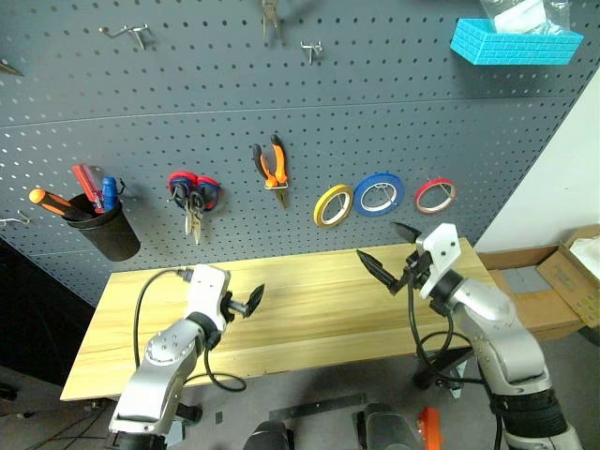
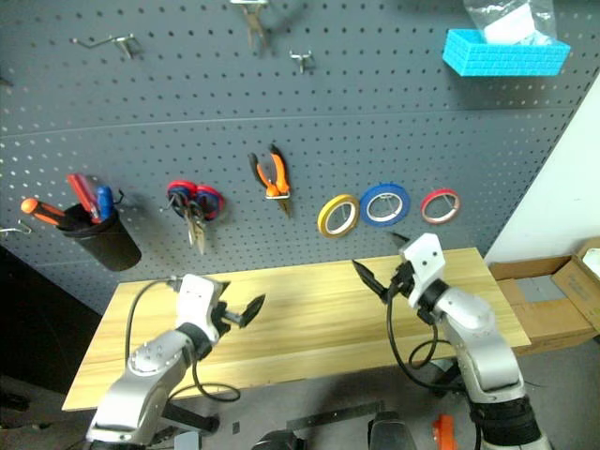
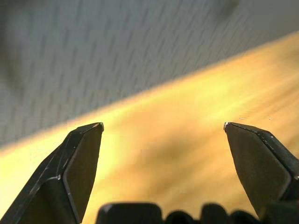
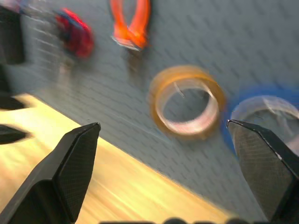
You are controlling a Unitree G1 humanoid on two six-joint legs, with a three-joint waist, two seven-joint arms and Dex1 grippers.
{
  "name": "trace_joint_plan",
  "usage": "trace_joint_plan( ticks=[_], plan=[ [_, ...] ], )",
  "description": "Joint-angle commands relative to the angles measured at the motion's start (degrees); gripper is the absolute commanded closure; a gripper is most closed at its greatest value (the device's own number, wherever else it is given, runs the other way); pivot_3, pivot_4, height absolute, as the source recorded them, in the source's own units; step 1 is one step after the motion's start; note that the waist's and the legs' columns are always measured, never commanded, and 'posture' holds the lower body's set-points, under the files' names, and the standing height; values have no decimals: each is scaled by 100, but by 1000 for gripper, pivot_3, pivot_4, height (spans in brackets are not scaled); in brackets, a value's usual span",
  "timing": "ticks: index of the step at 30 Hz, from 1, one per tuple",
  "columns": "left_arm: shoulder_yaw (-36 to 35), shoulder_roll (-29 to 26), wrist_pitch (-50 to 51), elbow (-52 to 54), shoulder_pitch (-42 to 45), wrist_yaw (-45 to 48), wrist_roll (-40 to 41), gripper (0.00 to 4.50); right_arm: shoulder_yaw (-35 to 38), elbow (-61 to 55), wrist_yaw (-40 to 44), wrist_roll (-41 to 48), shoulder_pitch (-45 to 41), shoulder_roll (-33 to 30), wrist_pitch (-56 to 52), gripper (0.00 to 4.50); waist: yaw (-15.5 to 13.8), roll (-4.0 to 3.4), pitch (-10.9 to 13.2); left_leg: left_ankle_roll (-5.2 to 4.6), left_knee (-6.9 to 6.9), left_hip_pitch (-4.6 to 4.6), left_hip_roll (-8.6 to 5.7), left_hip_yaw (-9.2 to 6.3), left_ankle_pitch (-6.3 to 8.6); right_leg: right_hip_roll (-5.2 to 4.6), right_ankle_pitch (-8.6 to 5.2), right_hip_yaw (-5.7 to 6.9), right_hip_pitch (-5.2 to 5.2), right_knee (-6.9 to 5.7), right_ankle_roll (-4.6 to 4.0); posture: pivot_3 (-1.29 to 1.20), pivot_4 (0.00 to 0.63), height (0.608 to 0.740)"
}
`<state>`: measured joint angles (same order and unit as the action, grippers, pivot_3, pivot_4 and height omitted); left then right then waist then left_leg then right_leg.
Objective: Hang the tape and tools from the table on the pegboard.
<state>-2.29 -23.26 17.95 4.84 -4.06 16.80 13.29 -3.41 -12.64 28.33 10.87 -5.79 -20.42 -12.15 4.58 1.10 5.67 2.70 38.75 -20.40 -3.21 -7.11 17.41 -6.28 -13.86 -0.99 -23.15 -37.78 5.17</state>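
The pegboard (image 1: 281,103) rises behind the table (image 1: 309,309), and the task's things hang on it. The red tape ring (image 1: 435,195) sits on a hook at the right end of a row of three rolls, with the blue roll (image 1: 379,195) just left of it and the yellow roll (image 1: 333,204) left again. The pliers (image 1: 272,169) with orange-and-black handles hang further left, nose down. Left of them, scissors (image 1: 193,199) hang in a cluster with red-and-blue handles showing; the black-handled pair cannot be told apart there. At the far left a black cup (image 1: 108,230) on the board holds screwdrivers, among them the blue handle (image 1: 109,192) beside a red one.

The left gripper (image 1: 254,300) hovers over the left part of the wooden top, its jaws spread wide with nothing between them. The right gripper (image 1: 386,251) hangs over the right part of the table, below the blue roll, jaws likewise spread wide and empty; the right wrist view looks past them at the yellow roll.
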Motion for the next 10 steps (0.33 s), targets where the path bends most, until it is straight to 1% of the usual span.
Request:
trace_joint_plan(
  ticks=[1,3,4,7,10],
  plan=[
    [-480,157,-590,-550,-17,-250,-108,44,16,516,-202,-374,297,71,745,0,-13,-1,-42,0,0,2,0,0,0,0,0,1,1,1,0,-92,27,740],
    [-699,308,-901,-882,-16,-439,-138,44,5,876,-276,-519,410,120,1026,0,-23,-7,-84,0,0,4,0,2,0,0,0,-2,3,2,0,-85,22,740],
    [-734,338,-1318,-1076,-41,-544,-310,44,-13,1132,-362,-666,444,124,1208,0,-37,-9,-110,0,0,5,0,3,0,0,0,-4,3,2,0,-81,19,740],
    [-867,521,-1926,-1516,-110,-844,-528,44,87,1938,-648,-832,447,265,1605,0,-48,-7,-170,0,-2,19,0,6,1,0,0,-8,12,4,0,-78,16,740],
    [-981,626,-2380,-1789,-154,-1015,-613,44,174,2590,-864,-919,368,353,1991,0,-79,-12,-176,-3,-28,104,6,4,4,4,-3,1,114,45,3,-72,12,740]
  ],
)
